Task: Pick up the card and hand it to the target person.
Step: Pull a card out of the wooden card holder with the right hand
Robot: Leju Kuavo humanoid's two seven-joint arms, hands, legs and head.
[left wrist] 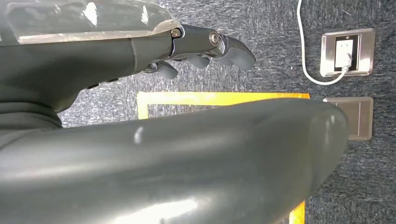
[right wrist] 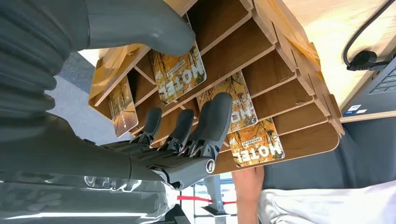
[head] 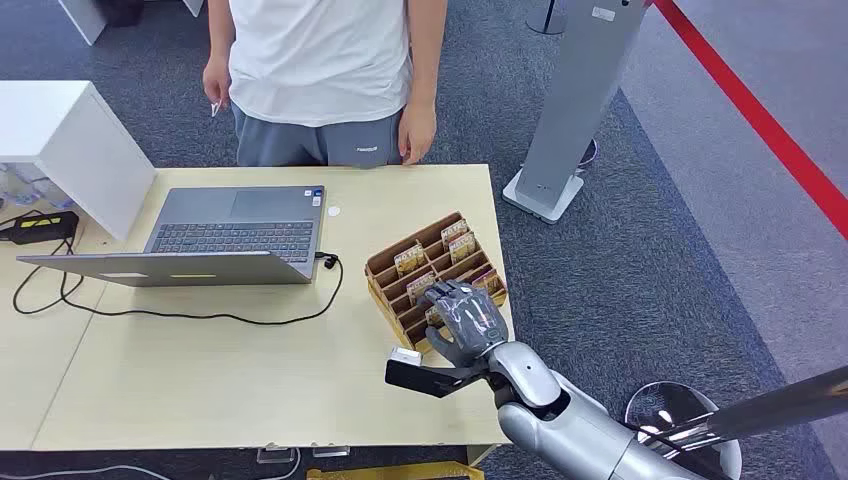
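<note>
Step in hand: reach and grasp. Right robot hand hovers over the wooden card rack at the desk right edge, fingers spread, thumb apart, holding nothing. Motel cards stand in the slots. Left robot hand hangs empty, loosely open. Next, I judge: pinch one card, lift, extend toward the person.

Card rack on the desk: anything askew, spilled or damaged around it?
Nothing spilled or damaged. The wooden card rack sits turned at an angle to the desk edge, near the corner, cards upright in their slots. The right robot hand hovers over it, fingers apart.
</note>
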